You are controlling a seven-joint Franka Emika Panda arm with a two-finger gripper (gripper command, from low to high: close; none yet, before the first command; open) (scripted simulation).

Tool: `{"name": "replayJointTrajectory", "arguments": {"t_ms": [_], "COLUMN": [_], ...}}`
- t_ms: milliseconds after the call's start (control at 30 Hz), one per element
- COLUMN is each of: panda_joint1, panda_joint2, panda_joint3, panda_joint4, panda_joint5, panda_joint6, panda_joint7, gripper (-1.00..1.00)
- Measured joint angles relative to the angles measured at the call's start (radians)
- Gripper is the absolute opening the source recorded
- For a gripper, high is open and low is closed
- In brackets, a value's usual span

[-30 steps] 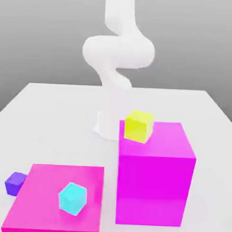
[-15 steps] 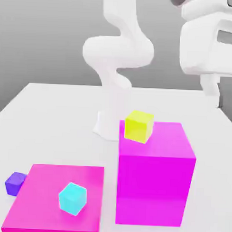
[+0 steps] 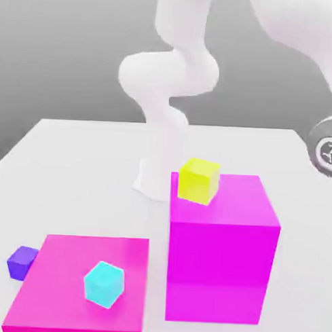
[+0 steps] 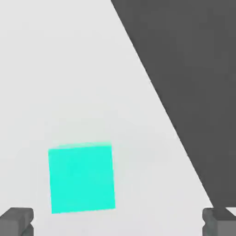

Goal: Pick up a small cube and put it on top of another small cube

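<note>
A small teal-green cube [image 4: 82, 177] lies on the white table [image 4: 69, 69] close to the table's edge. In the hand view my gripper [image 4: 117, 223] is above it, open, its dark fingertips [image 4: 16, 221] set wide apart with nothing between them. The cube sits off-centre, nearer one fingertip than the other. A small yellow cube [image 3: 199, 180] rests on the top back corner of the tall magenta block [image 3: 222, 259]. My arm [image 3: 303, 39] reaches over to the exterior view's right, where a wrist joint [image 3: 327, 150] shows at the edge.
A low magenta block [image 3: 68, 287] at the front of the exterior view's left carries a sky-cyan cube [image 3: 104, 283]. A small purple cube [image 3: 22, 261] lies beside it on the table. The arm's white base [image 3: 154, 178] stands behind the tall block.
The arm has swung across the exterior view's upper right. Half a second ago the hand hung at the upper right; now a link and a wrist joint show there.
</note>
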Motion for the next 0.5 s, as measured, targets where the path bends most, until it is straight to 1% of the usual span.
{"name": "replayJointTrajectory", "arguments": {"t_ms": [67,100,333,433,500], "panda_joint1": [0.021,0.030,0.030,0.007,-0.013], "panda_joint2": [0.072,0.098,0.099,0.012,-0.034], "panda_joint3": [-0.024,-0.034,-0.034,-0.002,-0.001], "panda_joint4": [0.017,0.023,0.023,0.002,0.008], "panda_joint5": [-0.027,-0.036,-0.035,0.001,0.025], "panda_joint6": [0.051,0.070,0.069,0.004,-0.059], "panda_joint7": [0.017,0.022,0.021,-0.004,-0.012], "gripper": [0.00,-1.00,-1.00,-1.00,-1.00]}}
